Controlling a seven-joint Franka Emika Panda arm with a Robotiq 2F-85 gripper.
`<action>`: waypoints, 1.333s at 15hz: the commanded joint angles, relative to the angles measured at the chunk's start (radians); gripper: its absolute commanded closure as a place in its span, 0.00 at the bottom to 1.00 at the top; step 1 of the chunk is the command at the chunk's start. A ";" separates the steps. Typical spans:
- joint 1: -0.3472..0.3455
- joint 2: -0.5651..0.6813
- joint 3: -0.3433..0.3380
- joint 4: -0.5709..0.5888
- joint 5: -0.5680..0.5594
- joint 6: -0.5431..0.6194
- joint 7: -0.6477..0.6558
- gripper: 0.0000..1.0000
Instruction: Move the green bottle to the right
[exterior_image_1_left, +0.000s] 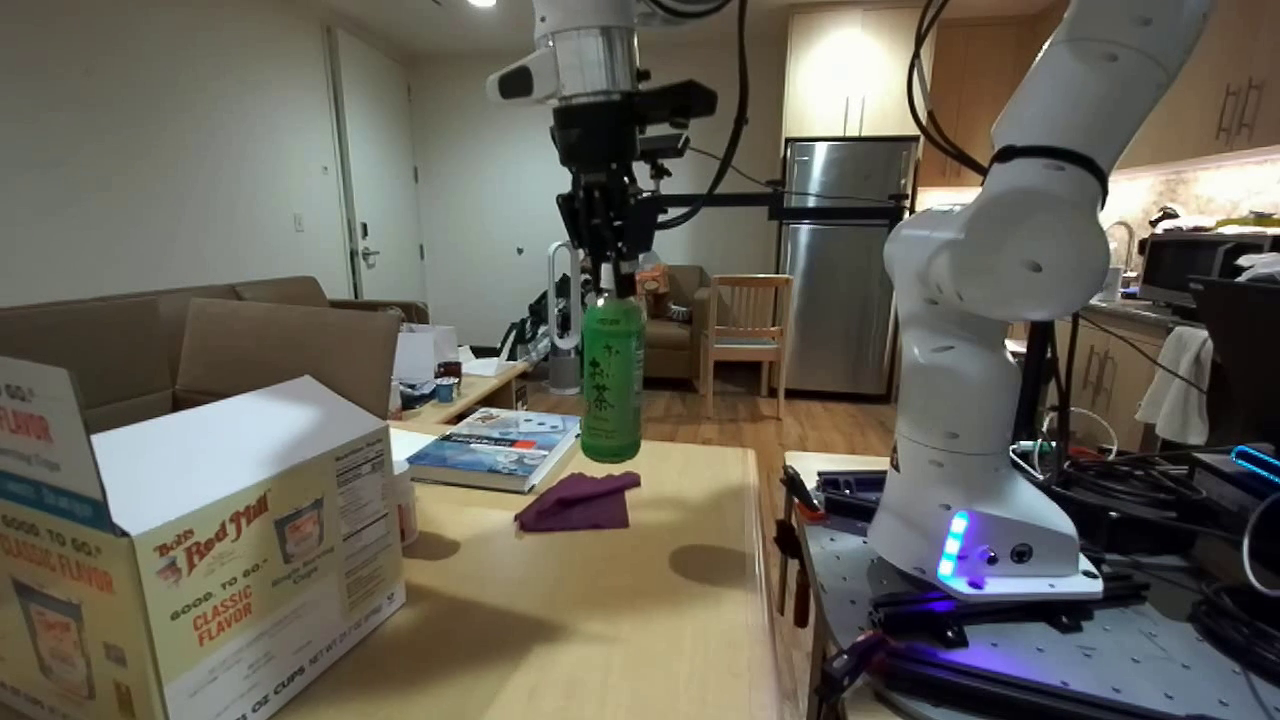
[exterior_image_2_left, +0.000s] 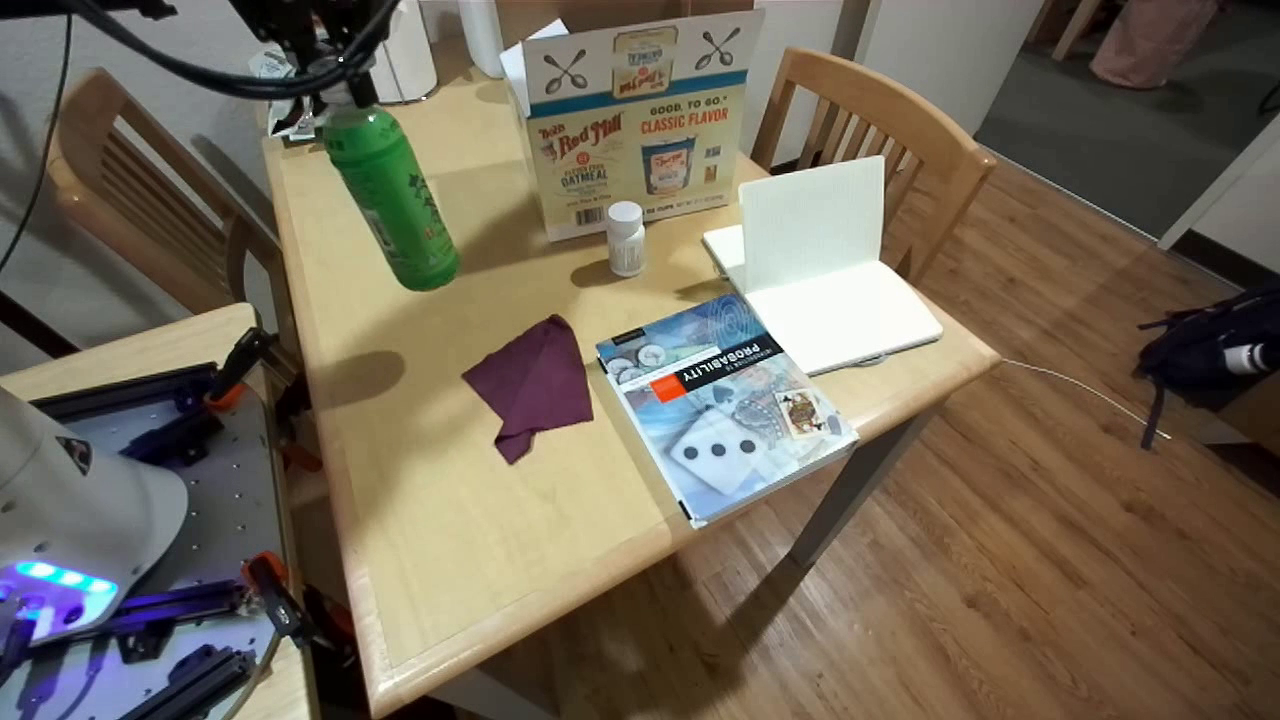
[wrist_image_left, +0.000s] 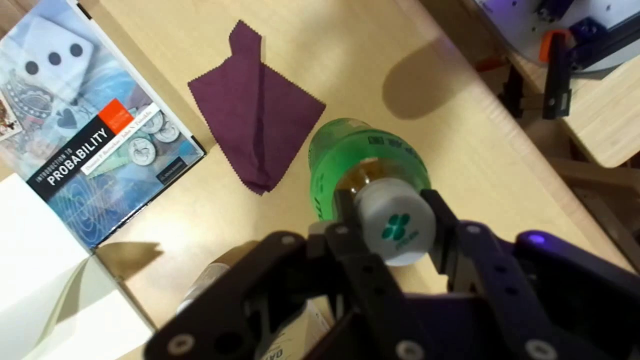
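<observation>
The green bottle (exterior_image_1_left: 612, 385) is translucent bright green with Japanese lettering. It hangs roughly upright in the air above the wooden table, with a shadow on the table apart from it. It also shows in an exterior view (exterior_image_2_left: 395, 205) and in the wrist view (wrist_image_left: 336, 167), where its cap looks white with a green clover mark. My gripper (wrist_image_left: 391, 220) is shut on the cap and neck, one finger on each side. In both exterior views the gripper (exterior_image_1_left: 612, 280) (exterior_image_2_left: 345, 90) is above the bottle, and its fingers cover part of the neck and cap.
A purple cloth (exterior_image_2_left: 540, 385) lies near the table's middle. A probability textbook (exterior_image_2_left: 730, 400) and an open notebook (exterior_image_2_left: 840, 310) lie towards one edge. A small white bottle (exterior_image_2_left: 626, 240) stands by an open cardboard box (exterior_image_1_left: 270, 560). The robot's base table (exterior_image_1_left: 840, 560) stands beside the table edge.
</observation>
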 joint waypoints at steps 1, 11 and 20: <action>0.002 -0.092 0.003 -0.096 -0.032 0.130 0.152 0.89; -0.116 -0.125 0.062 -0.113 -0.203 0.176 0.590 0.89; -0.210 -0.117 0.041 -0.062 -0.189 0.151 0.808 0.89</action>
